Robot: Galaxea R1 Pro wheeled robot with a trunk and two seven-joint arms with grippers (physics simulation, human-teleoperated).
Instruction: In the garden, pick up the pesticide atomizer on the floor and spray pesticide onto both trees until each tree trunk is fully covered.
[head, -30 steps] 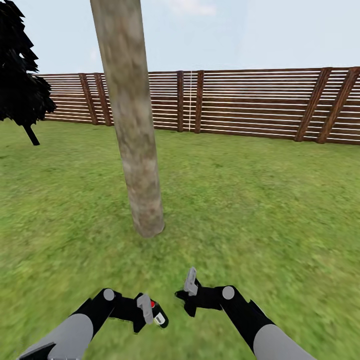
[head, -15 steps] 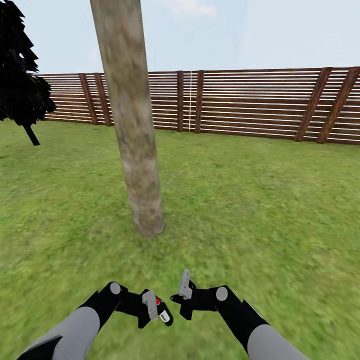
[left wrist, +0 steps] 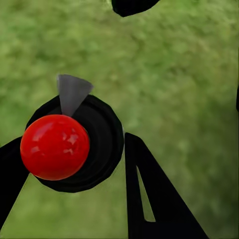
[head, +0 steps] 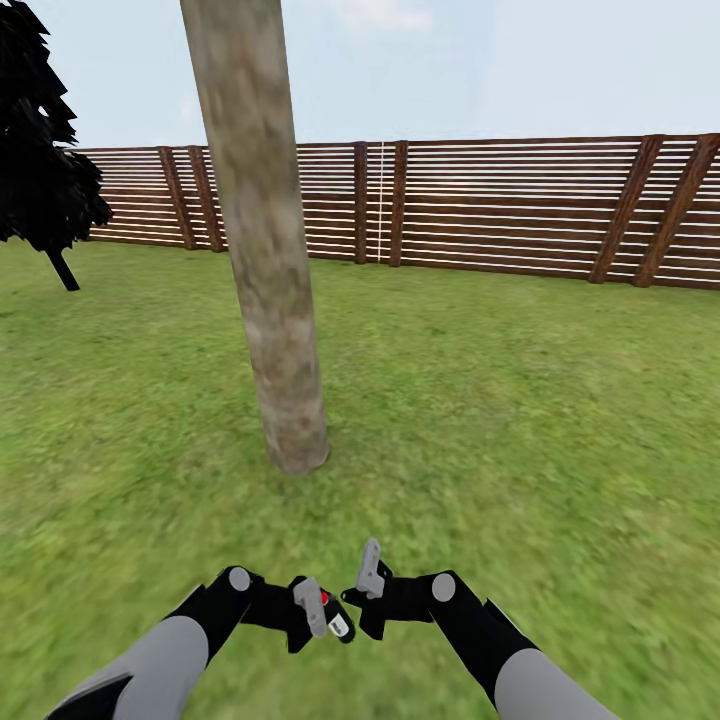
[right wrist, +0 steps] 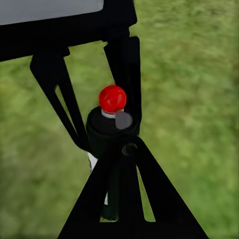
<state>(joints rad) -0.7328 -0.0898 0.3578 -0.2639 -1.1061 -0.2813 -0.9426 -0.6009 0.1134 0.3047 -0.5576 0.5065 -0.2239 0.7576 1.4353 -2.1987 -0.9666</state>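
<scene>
The pesticide atomizer (head: pixel 333 620), a small black bottle with a red ball top (left wrist: pixel 55 147), is held low over the grass. My left gripper (head: pixel 318 612) is shut on it, one finger (left wrist: pixel 149 199) on each side of the body. My right gripper (head: pixel 370 572) hangs just beside it, fingers together and holding nothing; whether it touches the bottle I cannot tell. In the right wrist view the atomizer (right wrist: pixel 112 107) stands between the left gripper's fingers (right wrist: pixel 127 74). A tree trunk (head: pixel 272 300), thick and pale mottled, rises from the lawn a short way ahead, left of centre.
Green lawn (head: pixel 520 400) spreads all around the trunk. A brown slatted fence (head: pixel 500 205) closes the far side. A black column-shaped tree (head: pixel 40 150) stands at the far left. Open grass lies to the right of the trunk.
My left gripper has carried the atomizer rightward, closer to the right gripper. The right gripper dropped slightly and shifted left in the first half second, then held still.
</scene>
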